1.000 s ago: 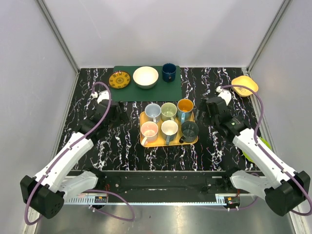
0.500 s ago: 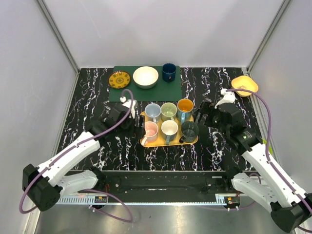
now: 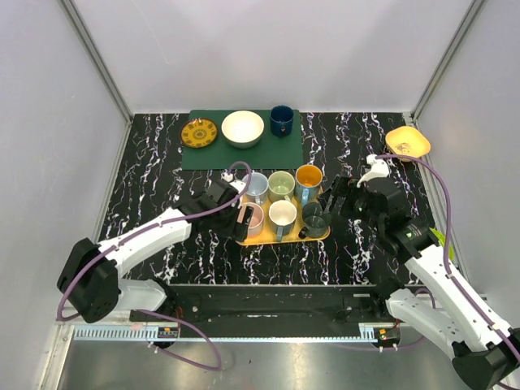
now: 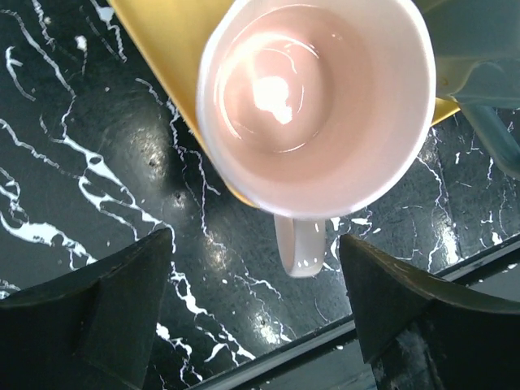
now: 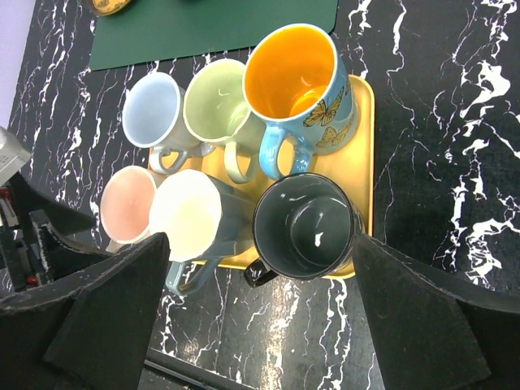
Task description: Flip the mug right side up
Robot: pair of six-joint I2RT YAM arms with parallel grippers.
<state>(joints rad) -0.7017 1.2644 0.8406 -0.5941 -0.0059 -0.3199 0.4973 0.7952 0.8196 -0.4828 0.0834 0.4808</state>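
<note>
Left claw: the left claw [image 3: 242, 219] is released, its jaws spread wide. It is held over the pink mug [image 4: 317, 106] with nothing gripped.
Right claw: the right claw [image 3: 333, 197] is released and held just right of the yellow tray [image 5: 364, 162], grasping nothing.
Task's thing: the pink mug is taken as the target because the left claw is over it. It stands at the near-left corner of the tray, mouth up, with its handle [image 4: 296, 244] pointing near, out over the surface [image 3: 146, 162].
Neighbours: the cream mug [image 5: 185, 215] is set just right of it, the pale blue mug [image 5: 151, 110] just beyond it, and the dark grey mug [image 5: 307, 227] at the near-right corner.
Risk, wrong turn: the pink mug is judged to be right side up already, so a flip would leave it upside down.
Risk, tipping: a jaw closed on one side of the rim could push the mug off the tray corner.
Risk, collision: the right-hand jaw could catch the cream mug, as little room is left between the two.
Left wrist view only: the empty pink interior and the handle's direction are shown.
Right wrist view only: all six tray mugs are shown mouth up.
Top view only: a navy mug [image 3: 282, 119] is shown on the far green mat [image 3: 203, 154]. Which way up it stands cannot be told.
</note>
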